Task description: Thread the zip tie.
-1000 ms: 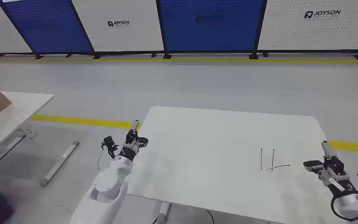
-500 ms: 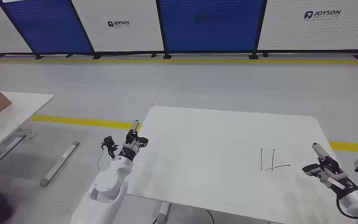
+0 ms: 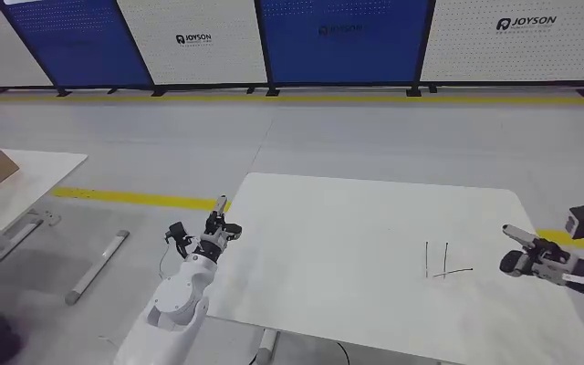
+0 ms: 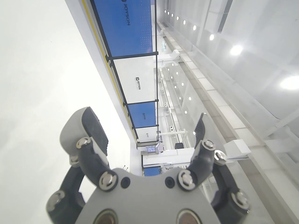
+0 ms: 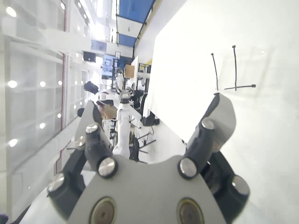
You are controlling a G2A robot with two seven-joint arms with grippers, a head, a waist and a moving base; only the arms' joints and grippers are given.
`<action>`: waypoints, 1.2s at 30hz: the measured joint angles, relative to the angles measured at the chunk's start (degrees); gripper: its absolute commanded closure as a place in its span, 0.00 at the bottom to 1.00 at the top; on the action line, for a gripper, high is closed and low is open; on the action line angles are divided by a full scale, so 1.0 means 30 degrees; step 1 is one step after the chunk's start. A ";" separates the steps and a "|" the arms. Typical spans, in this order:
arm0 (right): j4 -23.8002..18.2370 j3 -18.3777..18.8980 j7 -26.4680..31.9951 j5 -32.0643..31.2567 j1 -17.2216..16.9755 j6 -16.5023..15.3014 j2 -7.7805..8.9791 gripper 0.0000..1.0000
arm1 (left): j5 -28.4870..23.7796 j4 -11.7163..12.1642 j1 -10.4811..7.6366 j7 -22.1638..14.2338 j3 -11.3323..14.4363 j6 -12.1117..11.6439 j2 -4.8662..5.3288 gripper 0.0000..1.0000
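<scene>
The right gripper (image 3: 516, 245) has been turned toward the thin black plastic zip ties (image 5: 235, 68), which lie untouched near the right edge of the white bench (image 3: 347, 246). Its jaws and those of the left gripper (image 4: 147, 117) are spread and empty, so a pickup is judged next.

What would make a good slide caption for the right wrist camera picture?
Right gripper, jaws open, faces three black zip ties lying on the white table, one crossing another.

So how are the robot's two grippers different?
The left gripper sits at the white table's left edge; the right gripper is at its right edge. The left is far from the thin black plastic zip ties; the right is near and faces them. Both have open, empty fingers.
</scene>
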 measured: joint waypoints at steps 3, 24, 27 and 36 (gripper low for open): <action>0.1814 -0.1509 -0.0422 -0.1324 0.1612 -0.0066 0.0027 0.00 | 0.0000 0.0000 0.0000 0.0000 0.0000 0.0000 0.0000 0.00; 0.4428 -0.3165 -0.1035 -0.2074 0.2294 -0.3176 0.0130 0.00 | 0.0000 0.0000 0.0000 0.0000 0.0000 0.0000 0.0000 0.00; 0.5926 -0.3122 -0.0014 -0.1740 0.2850 -0.4050 0.0266 0.00 | 0.0000 0.0000 0.0000 0.0000 0.0000 0.0000 0.0000 0.00; 1.0817 -0.6755 0.0677 -0.3391 0.6364 -0.5010 0.0071 0.00 | 0.0000 0.0000 0.0000 0.0000 0.0000 0.0000 0.0000 0.00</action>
